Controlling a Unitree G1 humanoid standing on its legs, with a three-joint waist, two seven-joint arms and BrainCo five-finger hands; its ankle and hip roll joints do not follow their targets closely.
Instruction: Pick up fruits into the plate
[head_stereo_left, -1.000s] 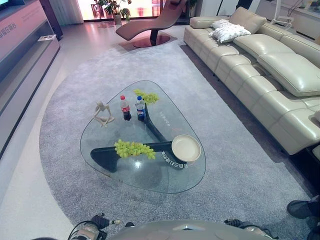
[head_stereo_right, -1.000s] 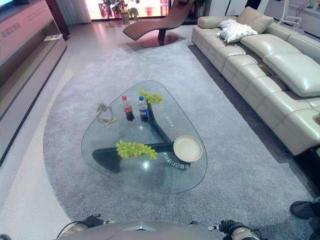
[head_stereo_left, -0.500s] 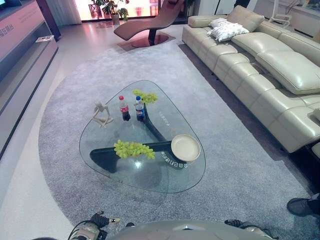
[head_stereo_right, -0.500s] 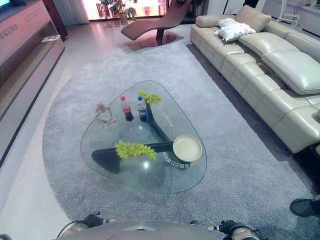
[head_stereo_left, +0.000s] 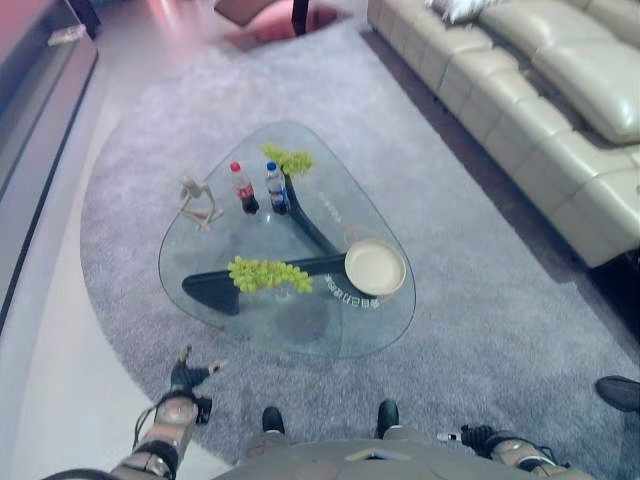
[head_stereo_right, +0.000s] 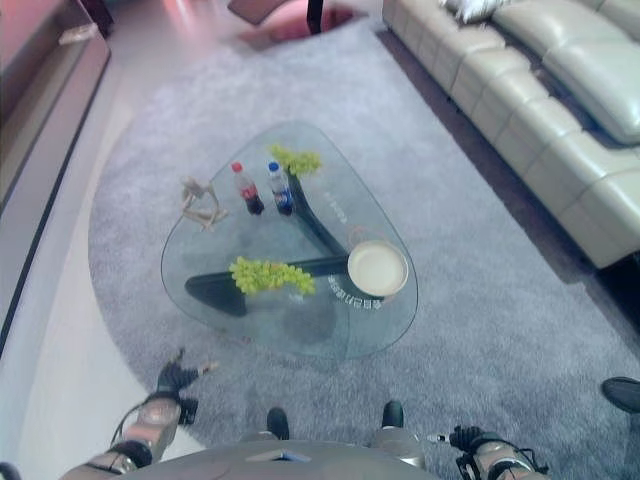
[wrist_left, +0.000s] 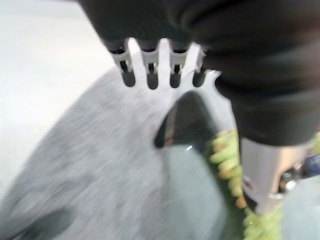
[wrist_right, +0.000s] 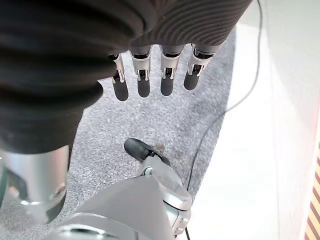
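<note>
The table (head_stereo_left: 250, 330) has a clear, glossy glass top over a dark, smooth base (head_stereo_left: 215, 290). On it, the plate (head_stereo_left: 375, 267) looks matt and cream-coloured, like glazed ceramic, and the two bottles (head_stereo_left: 258, 188) look like clear plastic. The near grapes (head_stereo_left: 268, 274) and the far grapes (head_stereo_left: 288, 159) have smooth green skins. The figurine (head_stereo_left: 198, 204) is pale and matt. The rug (head_stereo_left: 480, 310) is grey, rough-piled cloth on a smooth pale floor (head_stereo_left: 50, 370). At the right, the sofa (head_stereo_left: 540, 110) has smooth, faintly shiny leather-like upholstery.
</note>
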